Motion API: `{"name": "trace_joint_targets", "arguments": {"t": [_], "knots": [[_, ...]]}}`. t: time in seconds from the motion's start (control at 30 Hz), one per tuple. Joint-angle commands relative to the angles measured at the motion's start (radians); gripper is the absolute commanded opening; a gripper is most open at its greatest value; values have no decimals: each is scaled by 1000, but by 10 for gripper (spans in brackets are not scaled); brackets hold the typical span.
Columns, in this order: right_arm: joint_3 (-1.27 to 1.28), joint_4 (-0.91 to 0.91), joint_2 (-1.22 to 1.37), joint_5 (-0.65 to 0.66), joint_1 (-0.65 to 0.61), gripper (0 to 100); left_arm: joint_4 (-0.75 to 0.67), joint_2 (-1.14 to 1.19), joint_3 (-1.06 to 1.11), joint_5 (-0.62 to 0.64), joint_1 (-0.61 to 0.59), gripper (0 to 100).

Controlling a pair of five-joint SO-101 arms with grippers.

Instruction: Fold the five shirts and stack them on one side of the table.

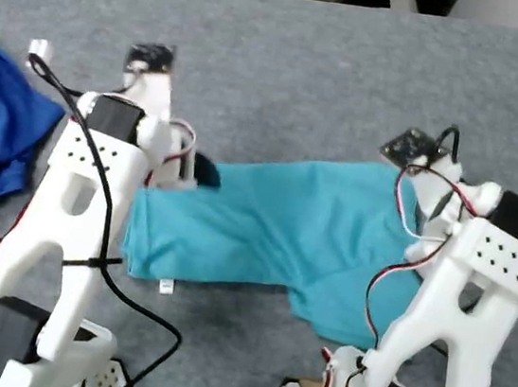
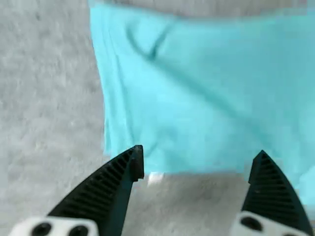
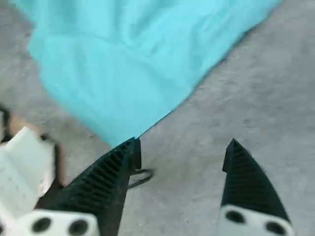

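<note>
Teal shirt [image 1: 283,225]: edges at the spread, empty jaws of left gripper [image 2: 199,152] and right gripper [image 3: 182,145]; advised, pinch both evenly.

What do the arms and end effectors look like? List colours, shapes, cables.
The left arm and right arm are white shells with oval cut-outs, small holes and black motor blocks. A black cable runs down the left; red, white and black wires loop along the right. The left end effector and right end effector are black, pointed and ribbed, on white bases.
</note>
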Motion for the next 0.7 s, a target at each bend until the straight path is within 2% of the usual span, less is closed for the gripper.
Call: {"name": "trace_joint_targets", "arguments": {"t": [0.0,0.1,0.2,0.43,0.67], "knots": [[-51,-97,-35,-80,-93,137,-127,-30,-54,104,-32,345],[-48,-172,-33,-161,-186,55,-187,-30,-54,149,-40,345],[-54,-261,4,-250,-240,32,-227,-28,-28,153,-34,312],[-67,-437,252,-350,-268,30,-393,-27,141,147,-40,19],[-245,-496,567,-390,-262,30,-598,111,256,137,-40,19]]}}
